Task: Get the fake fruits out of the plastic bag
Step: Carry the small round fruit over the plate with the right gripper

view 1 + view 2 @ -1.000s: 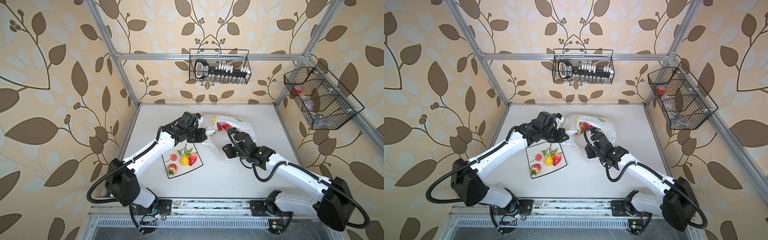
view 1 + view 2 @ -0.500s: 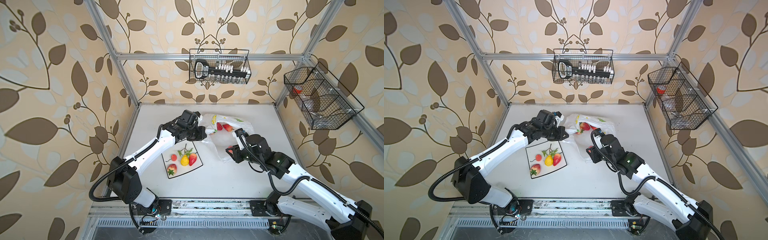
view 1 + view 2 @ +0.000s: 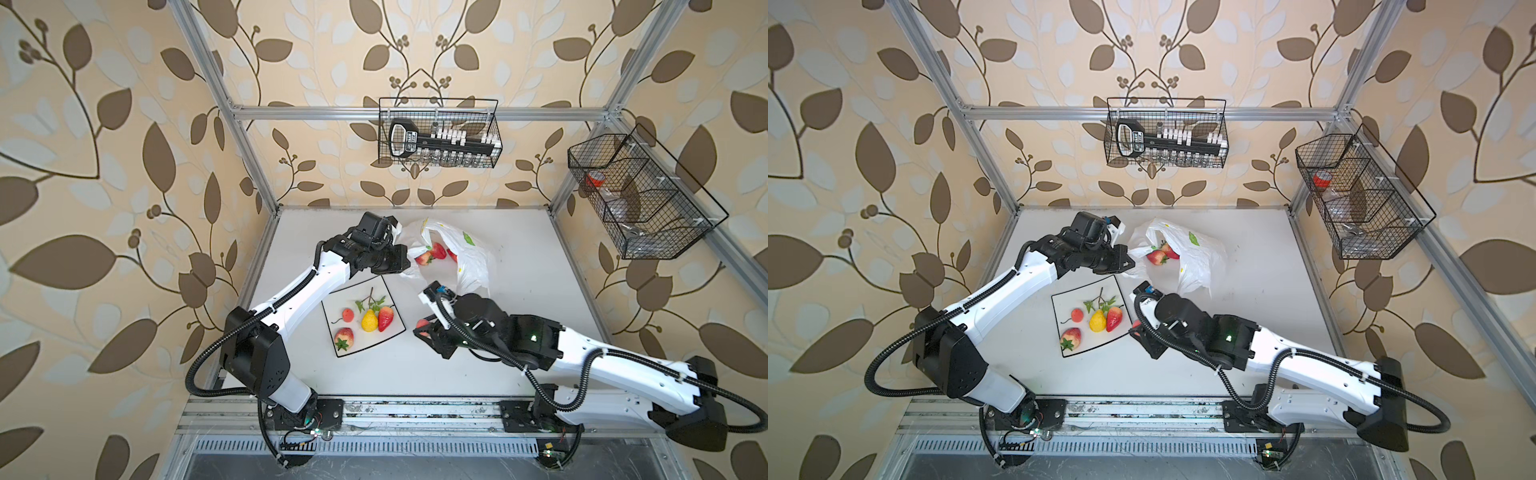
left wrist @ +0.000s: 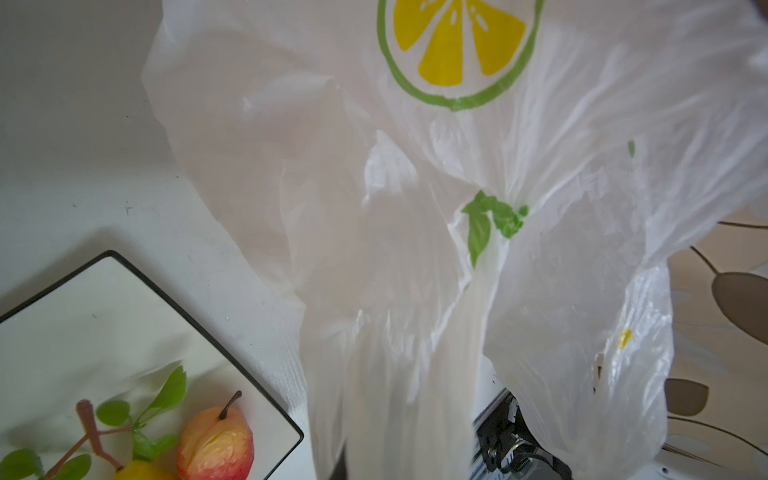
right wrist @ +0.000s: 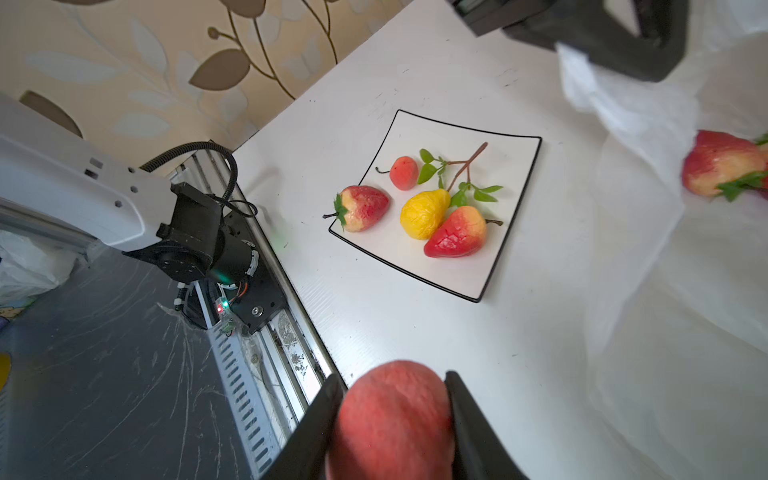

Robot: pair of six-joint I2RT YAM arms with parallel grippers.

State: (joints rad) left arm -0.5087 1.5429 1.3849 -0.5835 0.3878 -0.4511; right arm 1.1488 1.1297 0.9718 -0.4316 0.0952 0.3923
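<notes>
Black right fingers (image 5: 469, 424) clamp a red-pink fruit (image 5: 390, 415) from both sides, pads pressed to its skin and the fruit filling the gap between them. In both top views the fruit sits at the tip of the right arm, just beside the near right corner of the plate (image 5: 457, 274) and apart from the bag.

The left fingers (image 3: 398, 257) are closed tight on a fold of the plastic bag (image 3: 469, 266) at the left side of its mouth. In the left wrist view the thin white film runs in taut creases toward them, with a lemon slice and a green leaf printed on it. The bag lies crumpled toward the far edge of the counter (image 3: 519, 249), about midway between the left and right edges. Its mouth gapes, and at least three red fruits lie inside it.

The square, white, black-rimmed plate rests nearer the counter's left edge, between the bag and the near edge. On it are a yellow pear (image 5: 422, 214) with a leafy twig, a red pointed fruit (image 5: 457, 232) touching the pear, a green-capped strawberry (image 5: 363, 208) by the plate's rim, and a small orange-pink round fruit (image 5: 403, 172).
</notes>
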